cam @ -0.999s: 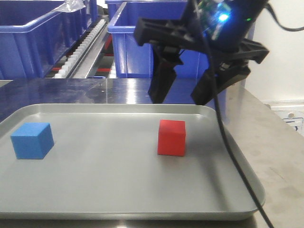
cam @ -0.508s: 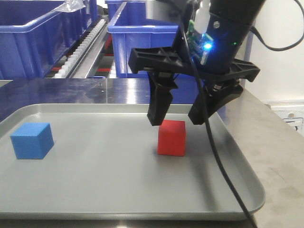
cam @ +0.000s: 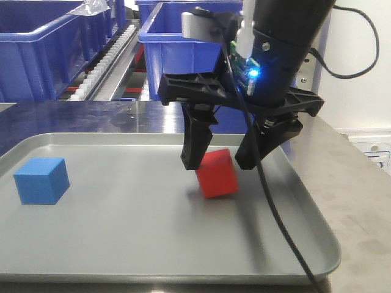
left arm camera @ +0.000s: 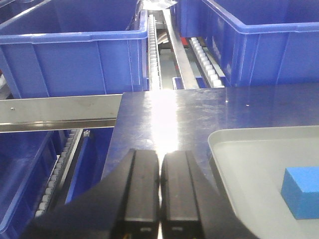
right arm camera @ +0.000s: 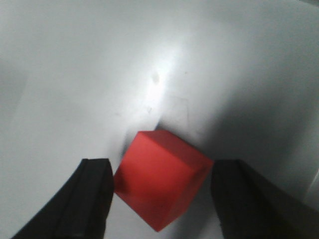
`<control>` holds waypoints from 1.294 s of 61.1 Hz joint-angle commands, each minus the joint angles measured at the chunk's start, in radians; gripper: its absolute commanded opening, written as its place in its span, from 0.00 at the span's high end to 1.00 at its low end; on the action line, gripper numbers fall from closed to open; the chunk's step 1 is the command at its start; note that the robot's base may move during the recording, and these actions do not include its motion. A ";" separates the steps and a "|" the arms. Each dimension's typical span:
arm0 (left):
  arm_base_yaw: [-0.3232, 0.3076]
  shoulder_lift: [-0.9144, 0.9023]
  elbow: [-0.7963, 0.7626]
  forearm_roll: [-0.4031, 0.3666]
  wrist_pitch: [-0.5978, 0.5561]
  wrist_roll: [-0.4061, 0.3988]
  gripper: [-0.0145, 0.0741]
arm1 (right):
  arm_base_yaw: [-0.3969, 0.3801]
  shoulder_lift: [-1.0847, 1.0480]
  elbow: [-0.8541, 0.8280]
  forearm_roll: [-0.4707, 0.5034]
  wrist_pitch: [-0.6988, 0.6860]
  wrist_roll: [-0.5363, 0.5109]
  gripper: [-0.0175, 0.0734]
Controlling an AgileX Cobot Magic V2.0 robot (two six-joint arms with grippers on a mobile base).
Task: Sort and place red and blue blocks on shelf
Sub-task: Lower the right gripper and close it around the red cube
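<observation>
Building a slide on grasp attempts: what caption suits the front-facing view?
Right gripper straddles a tilted red block on the grey tray; the blue block sits apart, untouched.

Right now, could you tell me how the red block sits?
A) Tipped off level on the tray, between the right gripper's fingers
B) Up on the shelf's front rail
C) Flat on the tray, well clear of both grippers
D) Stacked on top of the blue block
A: the red block leans off level on the grey tray, and the right gripper straddles it with one finger on either side.
</observation>
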 commanded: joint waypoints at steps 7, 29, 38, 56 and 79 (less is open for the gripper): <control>0.002 -0.021 0.042 0.002 -0.088 -0.001 0.69 | -0.001 -0.030 -0.037 -0.008 -0.012 -0.005 0.24; 0.002 -0.021 0.042 0.002 -0.088 -0.001 0.69 | -0.001 -0.029 -0.089 -0.008 0.011 -0.005 0.24; 0.002 -0.021 0.042 0.002 -0.088 -0.001 0.69 | -0.001 -0.029 -0.089 -0.008 0.023 -0.005 0.24; 0.002 -0.021 0.042 0.002 -0.088 -0.001 0.69 | -0.001 -0.027 -0.089 -0.025 0.043 -0.005 0.24; 0.002 -0.021 0.042 0.002 -0.088 -0.001 0.69 | -0.001 -0.024 -0.089 -0.033 0.040 -0.005 0.24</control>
